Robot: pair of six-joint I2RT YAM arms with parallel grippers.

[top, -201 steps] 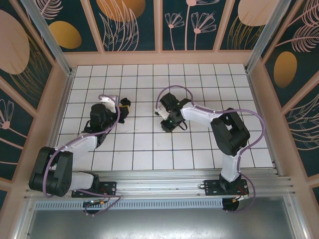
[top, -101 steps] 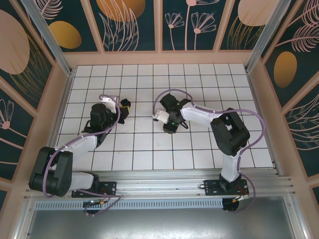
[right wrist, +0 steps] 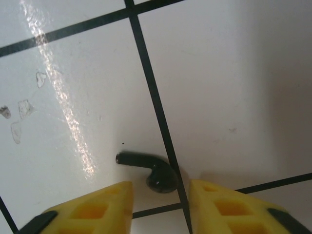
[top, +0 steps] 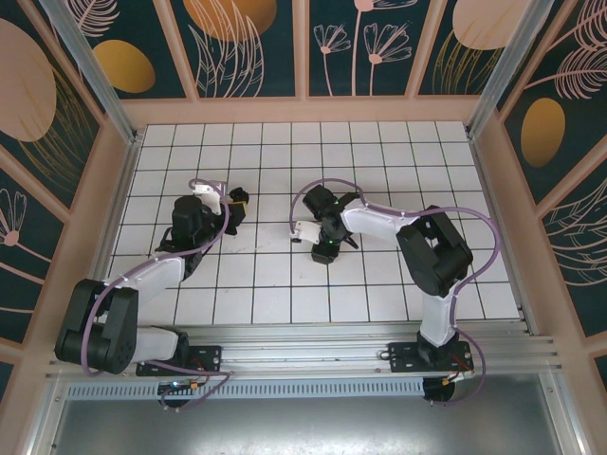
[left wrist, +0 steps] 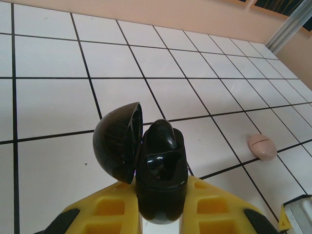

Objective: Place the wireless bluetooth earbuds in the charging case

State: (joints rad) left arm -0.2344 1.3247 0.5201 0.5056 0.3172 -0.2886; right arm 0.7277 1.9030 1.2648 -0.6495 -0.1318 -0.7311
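Observation:
My left gripper (left wrist: 163, 214) is shut on the black charging case (left wrist: 162, 168), whose base sits between the yellow fingers (left wrist: 102, 214). Its round lid (left wrist: 118, 142) hangs open to the left, and a glossy recess faces up. In the top view the left gripper (top: 234, 202) with the case (top: 240, 197) sits at the left middle of the table. My right gripper (right wrist: 161, 197) is open and points down at the tiles. A black earbud (right wrist: 155, 171) lies on the table between its yellow fingers (right wrist: 95, 207), touching neither, stem pointing left. In the top view the right gripper (top: 324, 252) is near the centre.
A small pink oval object (left wrist: 262, 146) lies on the tiles to the right of the case. The white tiled table (top: 285, 284) is walled by a peach frame (top: 123, 171) on three sides. The arm bases stand on the rail (top: 303, 346) at the near edge.
The right wrist has turned, swinging its white camera housing to the left, and shifted slightly toward the near edge. Its jaws have parted. The left arm and the case have stayed still.

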